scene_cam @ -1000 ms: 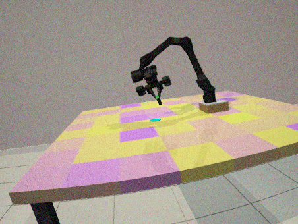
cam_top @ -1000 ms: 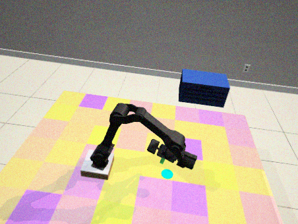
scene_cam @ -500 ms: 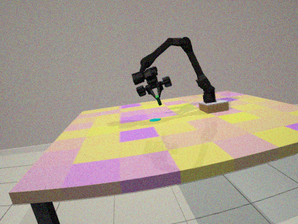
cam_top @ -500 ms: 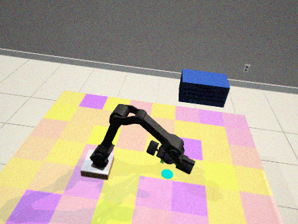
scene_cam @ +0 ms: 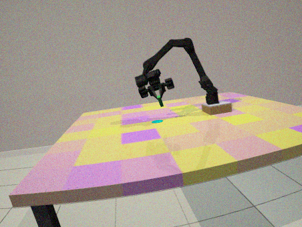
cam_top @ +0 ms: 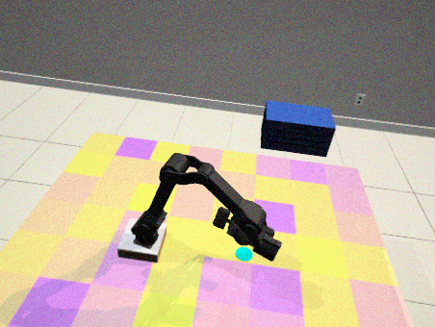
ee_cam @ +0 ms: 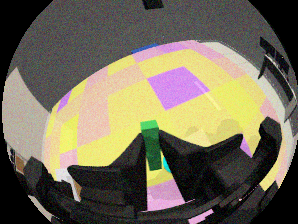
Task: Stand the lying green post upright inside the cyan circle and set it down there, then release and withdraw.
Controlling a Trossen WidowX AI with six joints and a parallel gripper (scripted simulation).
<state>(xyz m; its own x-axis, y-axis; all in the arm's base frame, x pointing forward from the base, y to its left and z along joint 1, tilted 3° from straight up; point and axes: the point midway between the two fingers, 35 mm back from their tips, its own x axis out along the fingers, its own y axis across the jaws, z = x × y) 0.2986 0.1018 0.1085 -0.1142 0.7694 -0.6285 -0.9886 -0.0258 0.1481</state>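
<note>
While the black two-fingered pincer (scene_cam: 160, 96) (ee_cam: 150, 135) stands nearly closed, the green rectangular post (scene_cam: 160, 101) (ee_cam: 151, 145) is clamped between its fingertips, steeply upright with a slight tilt, its lower end projecting beyond them. In the exterior view the post is held above the patchwork-coloured tabletop (cam_top: 231, 308) (scene_cam: 110, 151) (ee_cam: 127, 107), and the flat cyan circle (cam_top: 243, 254) (scene_cam: 157, 121) (ee_cam: 166, 164) lies on that top, apart from the post.

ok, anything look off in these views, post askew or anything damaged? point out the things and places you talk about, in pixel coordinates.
No visible damage. The green post (scene_cam: 160, 101) (ee_cam: 151, 145) is a bit askew: off vertical in the exterior view, held in the gripper (scene_cam: 159, 96) (ee_cam: 150, 135) above the table (scene_cam: 143, 147). Probably fine mid-carry, but it likely needs straightening before set-down.
</note>
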